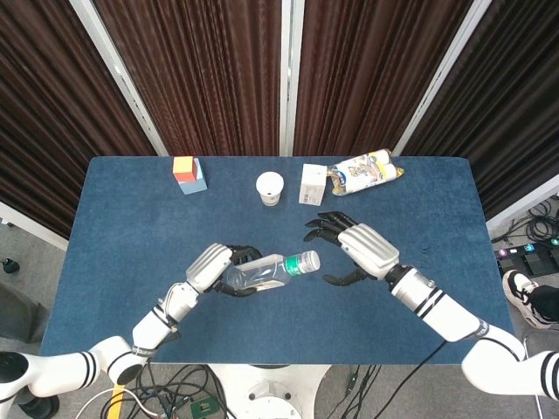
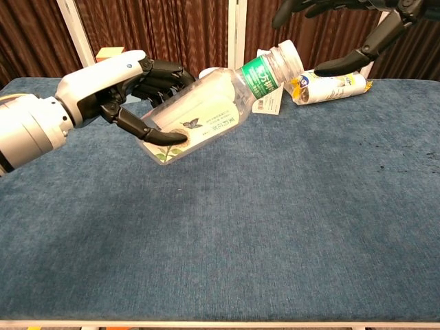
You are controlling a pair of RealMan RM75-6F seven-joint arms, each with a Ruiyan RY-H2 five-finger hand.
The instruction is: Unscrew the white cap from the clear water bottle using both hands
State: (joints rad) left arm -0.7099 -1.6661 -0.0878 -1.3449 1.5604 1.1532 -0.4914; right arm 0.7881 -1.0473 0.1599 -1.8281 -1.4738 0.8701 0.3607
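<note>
My left hand [image 1: 214, 267] [image 2: 117, 89] grips the clear water bottle [image 1: 262, 273] [image 2: 206, 110] around its body and holds it tilted above the table, neck pointing right. The white cap [image 1: 312, 259] [image 2: 287, 56] sits on the neck above a green label band. My right hand [image 1: 360, 251] [image 2: 344, 27] hovers to the right of the cap with its fingers spread, holding nothing and not touching the cap.
At the back of the blue table [image 1: 131, 227] stand a red-yellow-blue block [image 1: 187, 173], a white paper cup [image 1: 270, 188], a small white carton [image 1: 312, 184] and a lying snack bag [image 1: 365, 171] [image 2: 330, 84].
</note>
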